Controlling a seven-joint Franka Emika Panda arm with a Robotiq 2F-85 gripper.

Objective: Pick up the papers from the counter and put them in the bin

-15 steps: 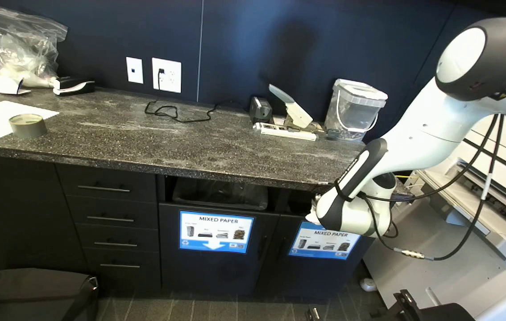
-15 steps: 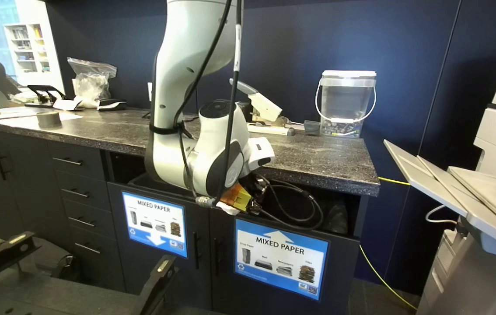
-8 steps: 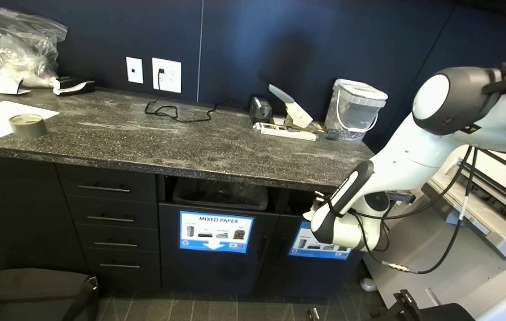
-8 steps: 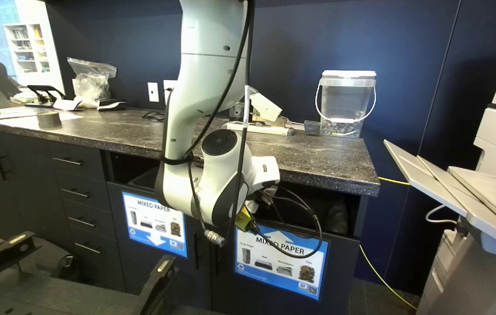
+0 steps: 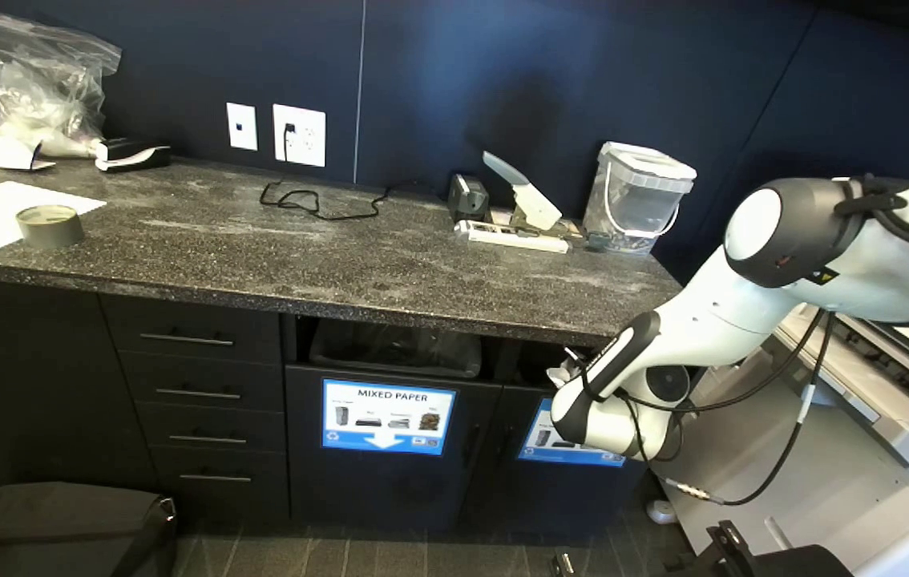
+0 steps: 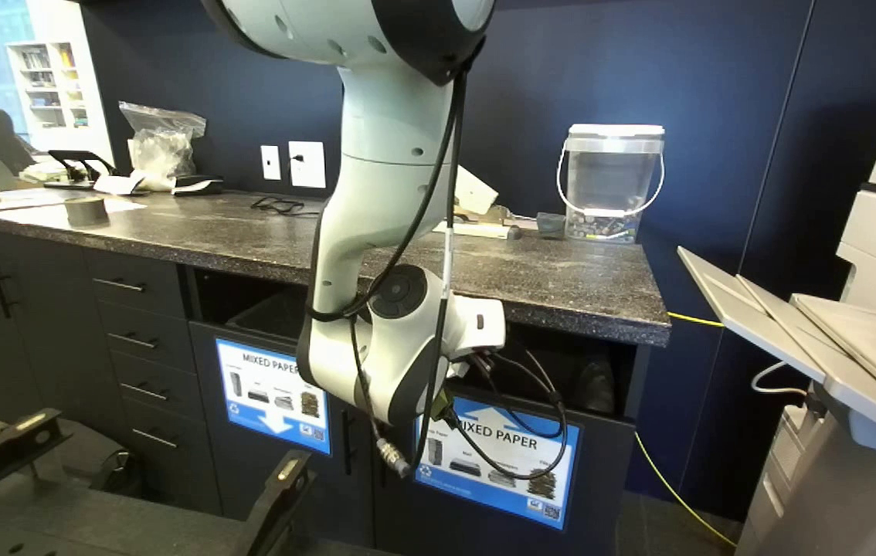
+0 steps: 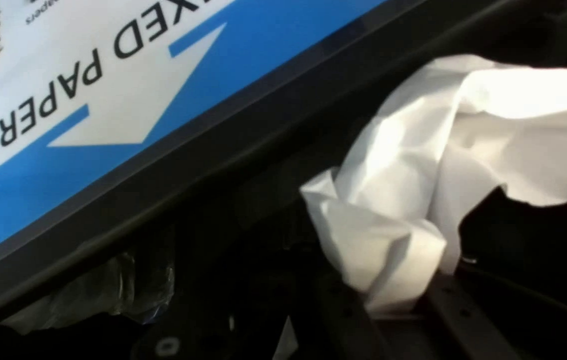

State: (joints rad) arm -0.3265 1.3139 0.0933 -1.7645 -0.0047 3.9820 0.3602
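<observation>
Paper (image 7: 393,200), crumpled, sits pinched in the end effector (image 7: 396,300) at a mixed-paper bin (image 6: 600,471); deposit appears under way, calling next for release inside the slot (image 6: 573,351).

the smooth white arm (image 5: 711,324) has a charcoal joint (image 5: 814,228), round white cap (image 5: 753,227), black cables (image 6: 451,189) and silvery connector (image 5: 689,490).

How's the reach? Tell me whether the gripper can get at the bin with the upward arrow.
Probably yes: the bin stands open, and the gripper, clamping crumpled paper, is right at its mouth, with no obstacle showing.
</observation>
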